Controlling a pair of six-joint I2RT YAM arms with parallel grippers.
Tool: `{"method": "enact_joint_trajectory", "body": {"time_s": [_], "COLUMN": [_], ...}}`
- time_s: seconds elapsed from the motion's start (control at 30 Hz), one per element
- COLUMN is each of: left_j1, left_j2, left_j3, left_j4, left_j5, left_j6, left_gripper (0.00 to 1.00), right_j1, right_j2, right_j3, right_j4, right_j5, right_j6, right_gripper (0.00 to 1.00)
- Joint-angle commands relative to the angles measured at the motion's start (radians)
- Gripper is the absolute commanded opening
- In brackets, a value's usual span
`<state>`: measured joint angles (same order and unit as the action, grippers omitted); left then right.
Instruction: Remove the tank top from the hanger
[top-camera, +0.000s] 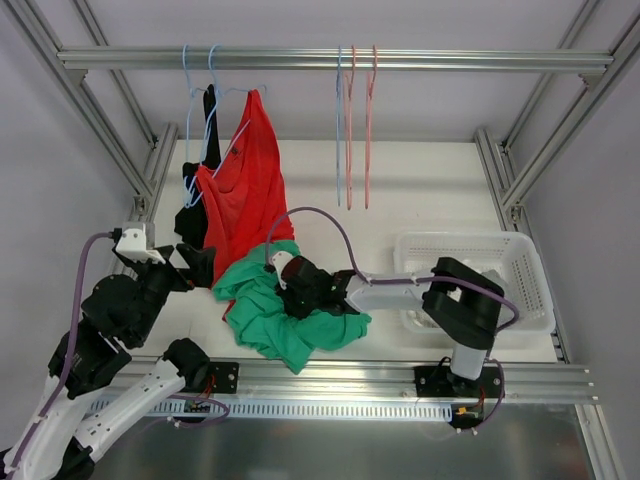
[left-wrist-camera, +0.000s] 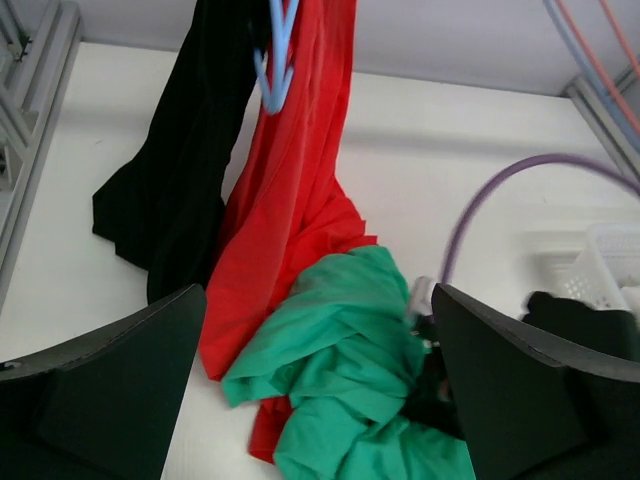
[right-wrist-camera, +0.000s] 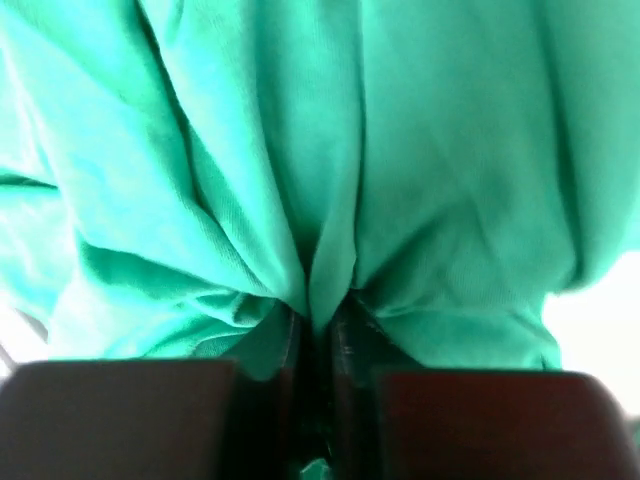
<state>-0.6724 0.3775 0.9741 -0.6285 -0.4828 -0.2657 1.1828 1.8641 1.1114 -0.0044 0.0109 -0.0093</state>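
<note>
While the right gripper (right-wrist-camera: 318, 335) is pinching a fold of the green tank top (top-camera: 300, 325), heaped on the table (top-camera: 420, 180), the left gripper (left-wrist-camera: 318, 295) is gaping empty. That heap is overlapping the hem of the red tank top (top-camera: 245, 190), so a pull is risking dragging it along.

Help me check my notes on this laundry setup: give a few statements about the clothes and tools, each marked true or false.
1. The right tool is pinched shut on the green top. True.
2. The left tool grips the red top. False: its jaws stand open and hold nothing.
3. The green top hangs from the rail. False: it lies crumpled on the table.
4. The red top hangs on a blue hanger. True.
5. The basket sits at the left of the table. False: it is at the right.
</note>
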Motion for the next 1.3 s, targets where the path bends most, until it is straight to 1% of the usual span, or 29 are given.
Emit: {"method": "enact_joint_trajectory", "body": {"time_s": [0.0, 0.1, 0.13, 0.2, 0.23, 0.33, 0.37, 0.5, 0.6, 0.67, 0.73, 0.83, 0.9, 0.97, 1.03, 1.07, 1.13, 1.17, 1.2, 1.23, 1.27], "left_j1": [0.004, 0.004, 0.004, 0.004, 0.004, 0.004, 0.004, 0.004, 0.004, 0.004, 0.004, 0.004, 0.004, 0.004, 0.004, 0.004, 0.004, 0.004, 0.004, 0.004, 0.004], "left_j2": [-0.066, -0.095, -0.100, -0.110, -0.114, -0.112, -0.111, -0.111, -0.109, -0.109, -0.114, -0.124, -0.134, -0.135, -0.138, -0.141, -0.146, -0.150, -0.153, -0.157, -0.157], "left_j3": [-0.087, -0.123, -0.124, -0.124, -0.126, -0.129, -0.130, -0.132, -0.133, -0.132, -0.132, -0.133, -0.133, -0.135, -0.133, -0.133, -0.133, -0.135, -0.135, -0.137, -0.135], "left_j4": [-0.014, -0.013, -0.014, -0.014, -0.014, -0.013, -0.014, -0.013, -0.014, -0.013, -0.013, -0.014, -0.013, -0.013, -0.013, -0.013, -0.013, -0.013, -0.013, -0.013, -0.013], "left_j5": [-0.065, -0.095, -0.099, -0.097, -0.091, -0.092, -0.094, -0.099, -0.100, -0.099, -0.097, -0.099, -0.099, -0.100, -0.102, -0.102, -0.102, -0.103, -0.103, -0.105, -0.105], "left_j6": [-0.006, -0.007, -0.006, -0.012, -0.015, -0.017, -0.017, -0.013, -0.013, -0.013, -0.013, -0.013, -0.015, -0.017, -0.015, -0.015, -0.015, -0.015, -0.015, -0.017, -0.015], "left_gripper": [0.99, 0.99, 0.99, 0.99, 0.99, 0.99, 0.99, 0.99, 0.99, 0.99, 0.99, 0.99, 0.99, 0.99, 0.99, 0.99, 0.99, 0.99, 0.99, 0.99, 0.99], "right_j1": [0.006, 0.009, 0.011, 0.008, 0.009, 0.009, 0.009, 0.008, 0.008, 0.008, 0.008, 0.006, 0.005, 0.001, -0.002, -0.003, -0.011, -0.011, -0.012, -0.012, -0.012], "right_j2": [-0.179, -0.328, -0.435, -0.538, -0.633, -0.756, -0.829, -0.956, -0.999, -1.008, -1.017, -1.031, -1.033, -1.023, -1.016, -1.007, -0.993, -0.982, -0.976, -0.971, -0.965], "right_j3": [-0.105, -0.166, -0.177, -0.189, -0.183, -0.142, -0.127, -0.036, 0.069, 0.147, 0.183, 0.186, 0.157, 0.131, 0.070, 0.039, -0.073, -0.120, -0.227, -0.279, -0.330], "right_j4": [0.075, 0.083, 0.081, 0.070, 0.040, -0.057, -0.083, -0.215, -0.345, -0.400, -0.459, -0.474, -0.479, -0.480, -0.482, -0.482, -0.457, -0.435, -0.357, -0.306, -0.255], "right_j5": [0.001, 0.008, 0.011, 0.009, 0.005, 0.021, 0.029, 0.046, 0.075, 0.099, 0.129, 0.167, 0.185, 0.205, 0.239, 0.250, 0.250, 0.239, 0.204, 0.178, 0.147], "right_j6": [0.006, 0.006, 0.006, 0.006, 0.005, -0.017, -0.021, -0.061, -0.093, -0.106, -0.127, -0.133, -0.124, -0.107, -0.077, -0.061, -0.023, 0.012, 0.053, 0.078, 0.121], "right_gripper": [0.00, 0.00, 0.00, 0.00, 0.00, 0.00, 0.00, 0.00, 0.00, 0.00, 0.00, 0.01, 0.11, 0.11, 0.15, 0.15, 0.15, 0.15, 0.21, 0.24, 0.25]}}
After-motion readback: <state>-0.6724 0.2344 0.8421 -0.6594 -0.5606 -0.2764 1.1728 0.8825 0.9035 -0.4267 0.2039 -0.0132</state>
